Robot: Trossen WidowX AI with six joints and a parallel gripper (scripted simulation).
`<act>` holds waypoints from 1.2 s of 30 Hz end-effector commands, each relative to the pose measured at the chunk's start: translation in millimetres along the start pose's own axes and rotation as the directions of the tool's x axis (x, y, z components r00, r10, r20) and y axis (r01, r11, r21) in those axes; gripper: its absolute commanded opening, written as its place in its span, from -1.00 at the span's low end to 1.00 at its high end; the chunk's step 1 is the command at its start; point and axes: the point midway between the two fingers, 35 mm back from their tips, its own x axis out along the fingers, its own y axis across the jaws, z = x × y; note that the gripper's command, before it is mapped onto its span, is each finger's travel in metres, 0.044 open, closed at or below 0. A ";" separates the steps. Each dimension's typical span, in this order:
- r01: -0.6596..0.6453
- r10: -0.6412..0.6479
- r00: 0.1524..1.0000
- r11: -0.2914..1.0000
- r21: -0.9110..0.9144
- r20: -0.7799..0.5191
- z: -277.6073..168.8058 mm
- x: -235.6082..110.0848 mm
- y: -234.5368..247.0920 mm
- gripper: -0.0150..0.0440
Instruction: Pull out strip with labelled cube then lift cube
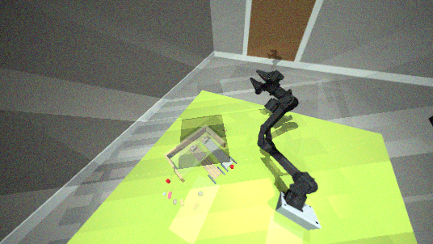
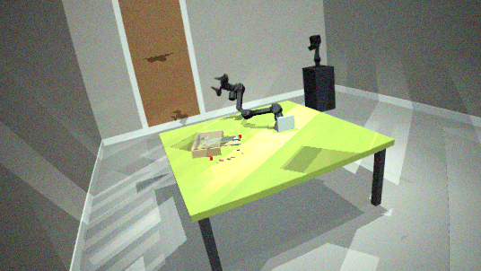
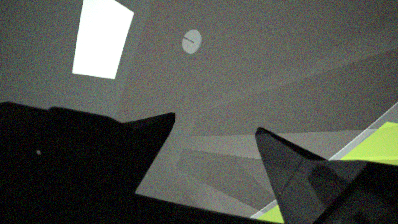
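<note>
Wood tray walls (image 1: 174, 163) fence strips on 3 sides, open side faces arm base (image 1: 311, 220), small bits (image 1: 174, 200) nearby

place: bare test room | cues: plain grey walls, brown door panel (image 2: 158, 58), lone lime-green table (image 2: 314, 135), black camera pedestal (image 2: 319, 87)

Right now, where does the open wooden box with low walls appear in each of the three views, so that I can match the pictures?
Top view: the open wooden box with low walls is left of centre, on the lime-green table top.
Exterior view: the box is near the table's left edge, left of centre.
Wrist view: not in it; only the black end effector, open, against wall and ceiling.
Shared landmark: the green table top.
</note>
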 end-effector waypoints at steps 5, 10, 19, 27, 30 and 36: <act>-0.004 0.005 0.998 1.000 -0.017 0.063 23.2 -18.2 16.5 0.86; -0.023 0.036 0.982 0.997 -0.072 0.184 64.6 -59.3 64.0 0.86; -0.035 0.132 0.934 0.959 -0.281 0.332 93.9 -124.8 177.8 0.86; -0.039 0.210 0.928 0.877 -0.478 0.309 55.1 -142.2 277.4 0.86; -0.041 0.223 0.936 0.837 -0.546 0.271 27.7 -138.1 307.6 0.86; -0.039 0.201 0.965 0.748 -0.662 0.170 -37.0 -116.2 344.7 0.86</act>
